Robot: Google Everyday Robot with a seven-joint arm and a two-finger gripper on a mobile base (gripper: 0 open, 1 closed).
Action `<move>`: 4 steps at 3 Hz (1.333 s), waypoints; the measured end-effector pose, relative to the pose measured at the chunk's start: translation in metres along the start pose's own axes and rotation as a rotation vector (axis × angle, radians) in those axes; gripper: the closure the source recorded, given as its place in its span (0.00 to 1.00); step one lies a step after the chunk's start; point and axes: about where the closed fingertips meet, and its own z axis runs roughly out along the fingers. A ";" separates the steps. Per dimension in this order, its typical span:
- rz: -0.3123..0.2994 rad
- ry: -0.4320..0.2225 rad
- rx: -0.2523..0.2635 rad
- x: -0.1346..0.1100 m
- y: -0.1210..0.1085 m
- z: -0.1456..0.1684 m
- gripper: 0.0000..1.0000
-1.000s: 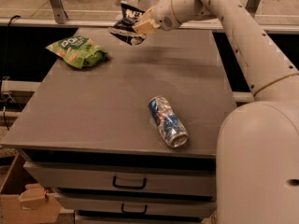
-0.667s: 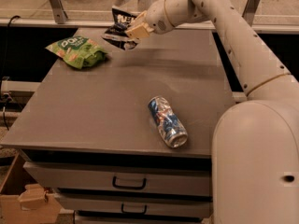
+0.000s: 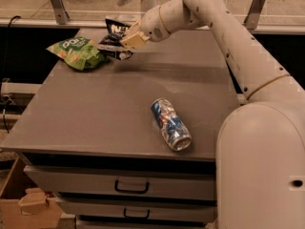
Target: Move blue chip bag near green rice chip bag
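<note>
Opening at the right-hand edge of the blue chip bag (image 3: 115, 31), the gripper (image 3: 127, 43) hangs over the far left part of the table (image 3: 95, 109), reaching in from the right on the white arm (image 3: 171, 15).

At the far left, the green rice chip bag (image 3: 76, 53) lies flat near the back corner, its long axis running roughly left to right. Just beside it, to its right, the blue chip bag stands tilted in the claw, lettering toward the camera. Whether its crumpled lower edge touches the green bag or the tabletop, I cannot tell. The target lies directly left of the claw, and nothing stands between the two bags. By my reckoning, little sideways travel is left: mainly a lowering and the rest of the release.

Further right and nearer the front edge, a drink can (image 3: 170, 124) lies on its side, well apart from both bags and clear of the path.
</note>
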 end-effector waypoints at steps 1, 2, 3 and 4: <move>0.008 -0.012 -0.019 -0.001 0.005 0.007 0.36; 0.014 -0.021 -0.030 -0.003 0.008 0.012 0.13; 0.023 -0.033 -0.014 -0.005 0.003 0.012 0.00; 0.057 -0.043 0.079 -0.002 -0.023 -0.016 0.00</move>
